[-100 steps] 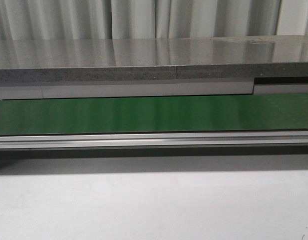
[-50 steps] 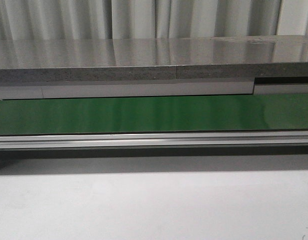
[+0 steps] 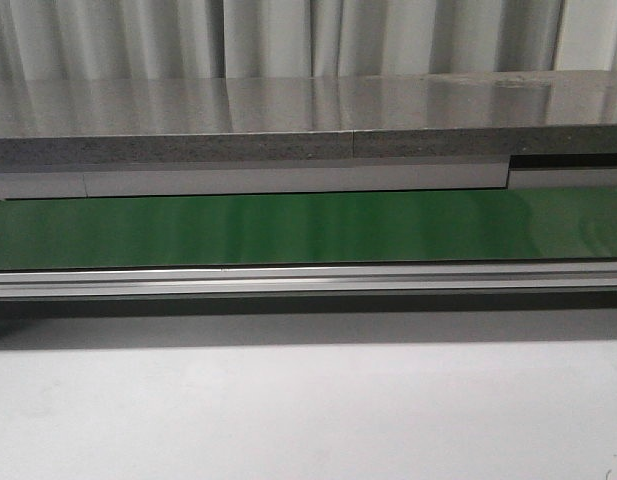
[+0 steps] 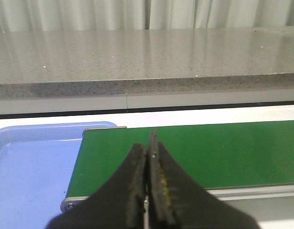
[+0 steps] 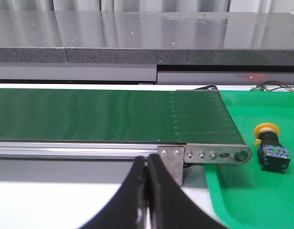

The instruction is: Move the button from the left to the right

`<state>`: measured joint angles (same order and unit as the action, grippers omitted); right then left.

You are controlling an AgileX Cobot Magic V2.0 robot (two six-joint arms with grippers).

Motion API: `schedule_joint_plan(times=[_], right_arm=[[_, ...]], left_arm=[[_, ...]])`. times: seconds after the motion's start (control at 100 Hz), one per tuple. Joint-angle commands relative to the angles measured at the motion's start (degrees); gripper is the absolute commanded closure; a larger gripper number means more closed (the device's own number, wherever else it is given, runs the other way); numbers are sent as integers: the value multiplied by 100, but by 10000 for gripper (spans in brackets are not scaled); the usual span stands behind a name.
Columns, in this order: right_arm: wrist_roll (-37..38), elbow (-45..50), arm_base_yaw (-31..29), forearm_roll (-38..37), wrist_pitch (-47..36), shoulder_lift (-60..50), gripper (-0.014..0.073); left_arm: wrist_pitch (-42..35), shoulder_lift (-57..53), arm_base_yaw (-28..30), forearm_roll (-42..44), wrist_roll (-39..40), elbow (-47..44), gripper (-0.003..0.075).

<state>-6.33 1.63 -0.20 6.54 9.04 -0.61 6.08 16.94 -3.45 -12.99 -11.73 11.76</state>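
Note:
A button (image 5: 270, 144) with a yellow head and black body lies on its side in the green tray (image 5: 247, 200), just past the right end of the green belt (image 5: 104, 114). My right gripper (image 5: 147, 161) is shut with nothing in it, in front of the belt's rail and left of the button. Over the left end of the belt (image 4: 208, 152), my left gripper (image 4: 147, 149) is also shut and empty. The front view shows only the bare belt (image 3: 308, 228), with neither gripper nor button in it.
A blue tray (image 4: 27, 176) lies at the belt's left end. An aluminium rail (image 3: 308, 280) runs along the belt's front, ending in a metal bracket (image 5: 204, 154). A grey stone counter (image 3: 288, 120) stands behind, and a white table (image 3: 308, 410) lies in front.

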Motion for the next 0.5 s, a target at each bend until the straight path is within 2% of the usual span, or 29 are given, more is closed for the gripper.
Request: schedule_joint_plan(times=[0.0,0.1,0.2,0.38,0.49], right_arm=[[14,-89,-45,-21,-498,-106,661],[14,-89,-45,-21,-498,-106,661],[14,-89,-45,-21,-498,-106,661],[14,-89,-45,-21,-498,-106,661],[14,-89,-45,-21,-498,-106,661]], left_arm=[[-441,33,-62,-65,1,163,741],[-486,33,-62,-65,1,136,741],[-608,28,-62,354,75,136,741],[-608,-175,-26,1443,1526,-62,741],[-608,-536,-26,1502,1570,-370,741]])
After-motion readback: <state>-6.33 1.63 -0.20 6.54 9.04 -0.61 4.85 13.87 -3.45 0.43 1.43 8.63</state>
